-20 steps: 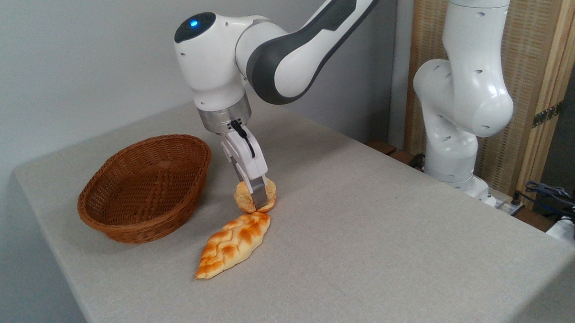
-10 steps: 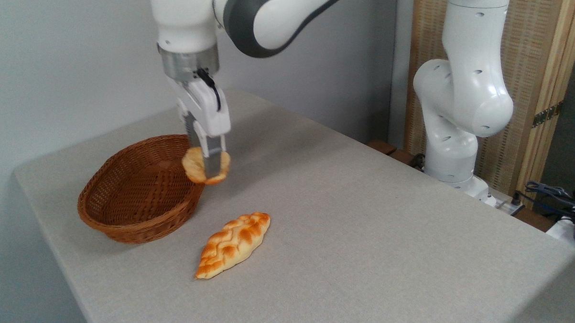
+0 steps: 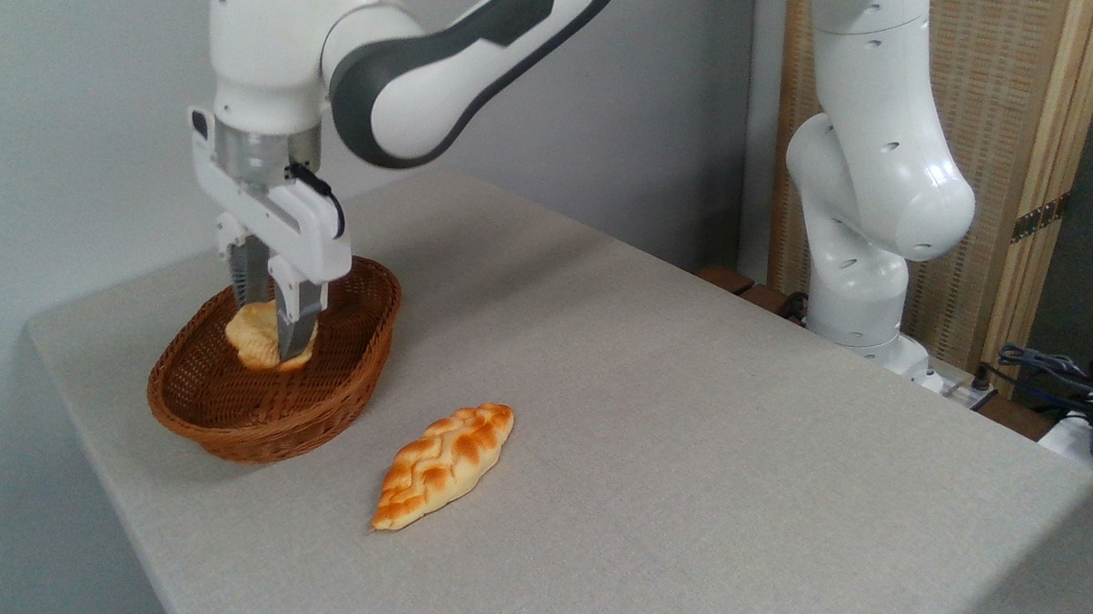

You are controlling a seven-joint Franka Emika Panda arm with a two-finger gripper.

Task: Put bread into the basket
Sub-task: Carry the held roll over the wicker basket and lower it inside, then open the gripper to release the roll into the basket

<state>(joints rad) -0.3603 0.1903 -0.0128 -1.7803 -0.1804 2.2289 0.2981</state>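
The small round pale-golden bread (image 3: 253, 337) hangs tilted on edge inside the oval brown wicker basket (image 3: 353, 373), just above its floor. My gripper (image 3: 271, 334) points down into the basket from above and is shut on the bread, one finger on each flat face. The near finger hides part of the bun.
A longer braided orange-brown glazed loaf (image 3: 444, 464) lies on the grey table (image 3: 687, 439) to the right of and nearer than the basket. The arm's white base (image 3: 863, 236) stands at the table's far right, with cables (image 3: 1053, 370) beyond it. The table's left edge runs close to the left of the basket.
My gripper has carried the bread up off the table beside the braided loaf, leftward over the basket rim, and down into the basket. The braided loaf has not moved.
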